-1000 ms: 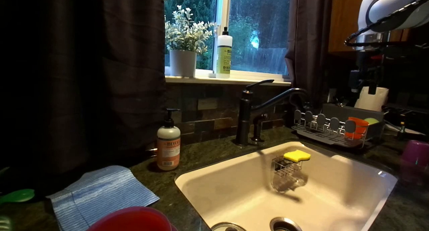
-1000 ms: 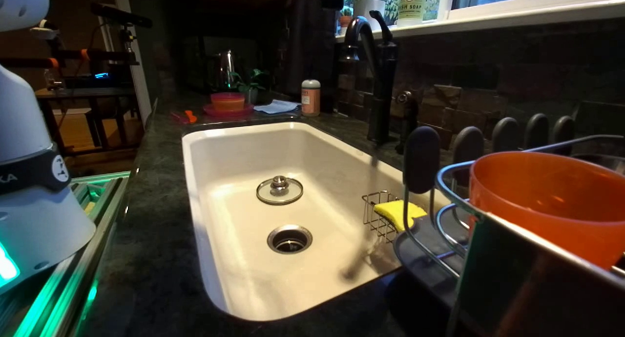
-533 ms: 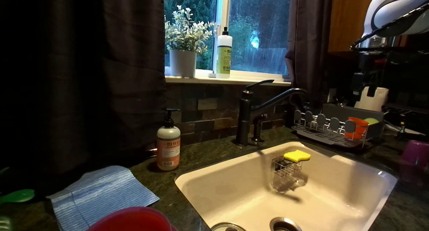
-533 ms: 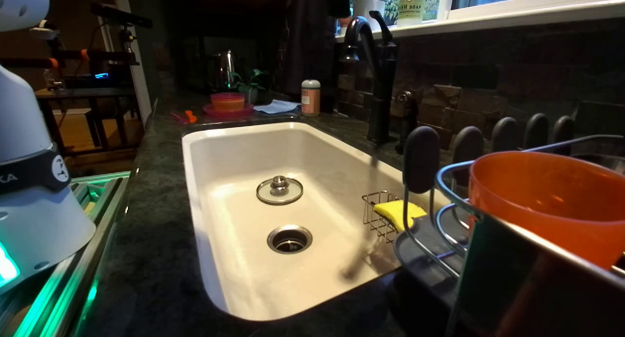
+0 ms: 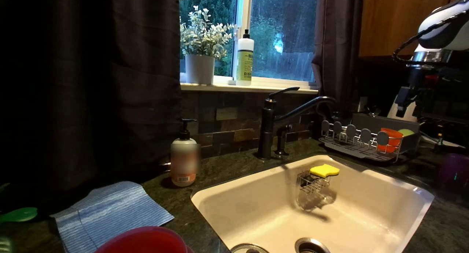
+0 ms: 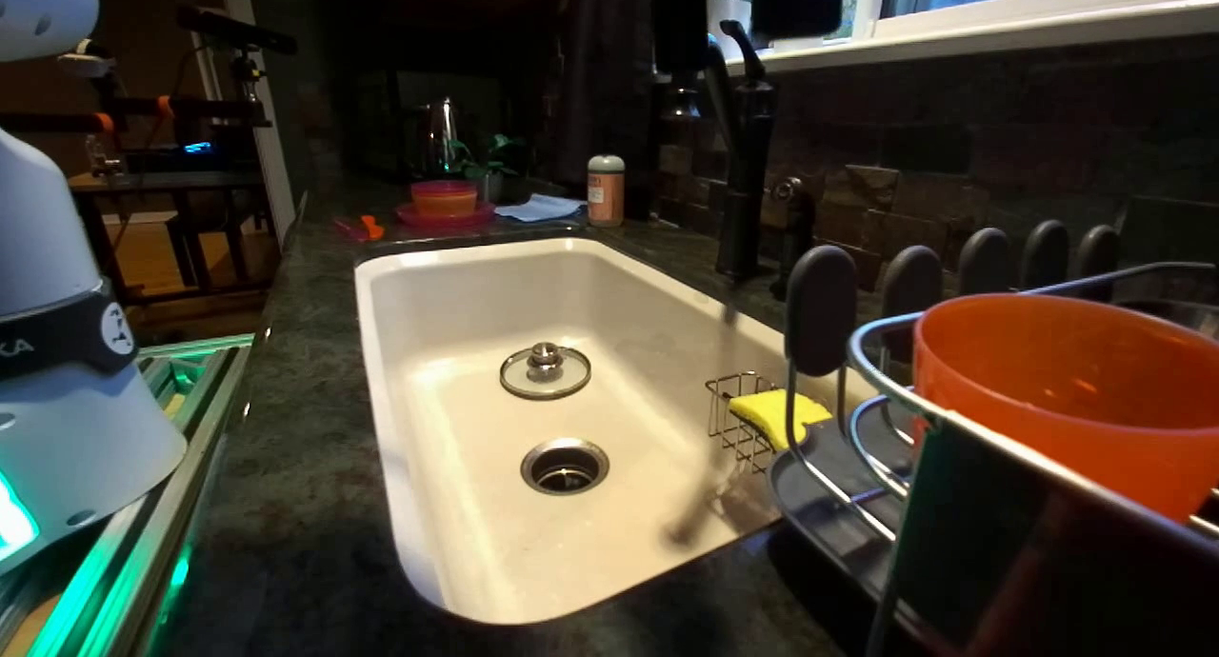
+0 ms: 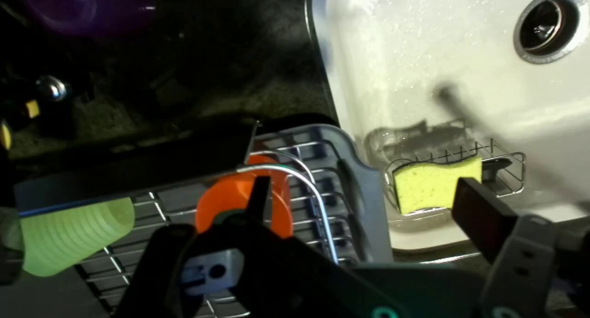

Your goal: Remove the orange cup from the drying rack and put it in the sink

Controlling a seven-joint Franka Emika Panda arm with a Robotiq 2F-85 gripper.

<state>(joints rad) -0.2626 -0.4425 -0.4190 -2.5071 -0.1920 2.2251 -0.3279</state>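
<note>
In an exterior view, the orange cup (image 6: 1067, 381) stands mouth-up at near right, inside the drying rack (image 6: 821, 314); it looks like thin plastic, likely light and springy, so pinch its rim. In the wrist view, your end effector (image 7: 364, 193) is spread wide, holding nothing. In an exterior view, your arm (image 5: 436, 38) reaches from the right, wrist pointing down, higher than the cup.

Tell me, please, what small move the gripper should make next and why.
I'd probably shift the open gripper sideways to centre it over the orange cup, because in the wrist view the cup shows partly behind one finger, off the gap's middle.
</note>
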